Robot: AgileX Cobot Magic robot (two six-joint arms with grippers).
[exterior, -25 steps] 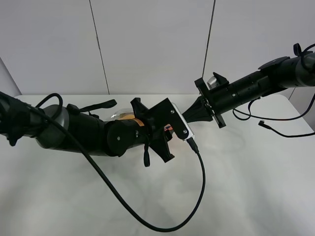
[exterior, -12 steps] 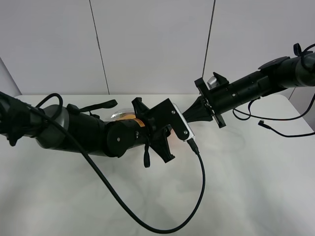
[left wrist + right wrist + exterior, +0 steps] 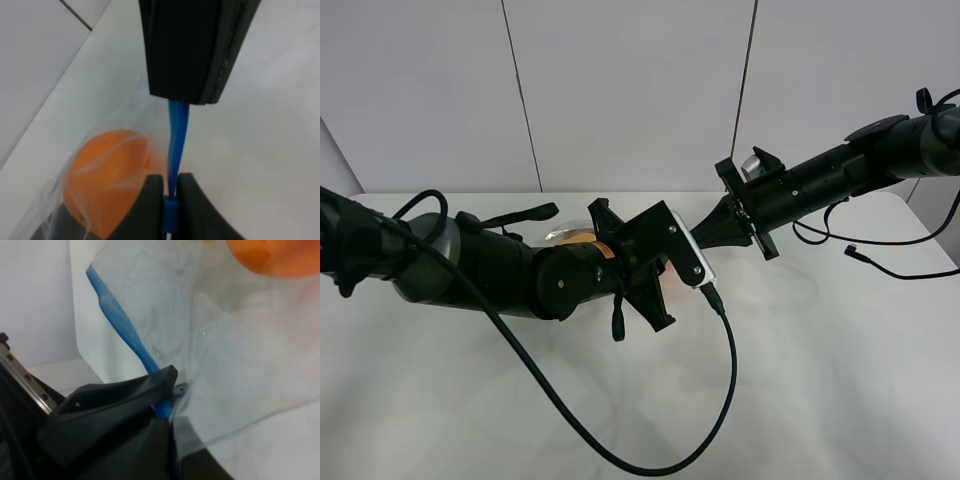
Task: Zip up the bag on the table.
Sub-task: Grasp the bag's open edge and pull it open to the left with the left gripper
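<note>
Left wrist view: my left fingers pinched on blue zip strip, lower centre; right fingers clamp strip's end. I'd slide left along bag edge, strip taut.

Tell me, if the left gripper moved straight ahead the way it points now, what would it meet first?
Probably the right gripper, shut on the same thin blue zip strip that the left gripper pinches; the gap between them is hard to judge.

wall: pale grey panels | seams: two, dark (slightly slanted)
</note>
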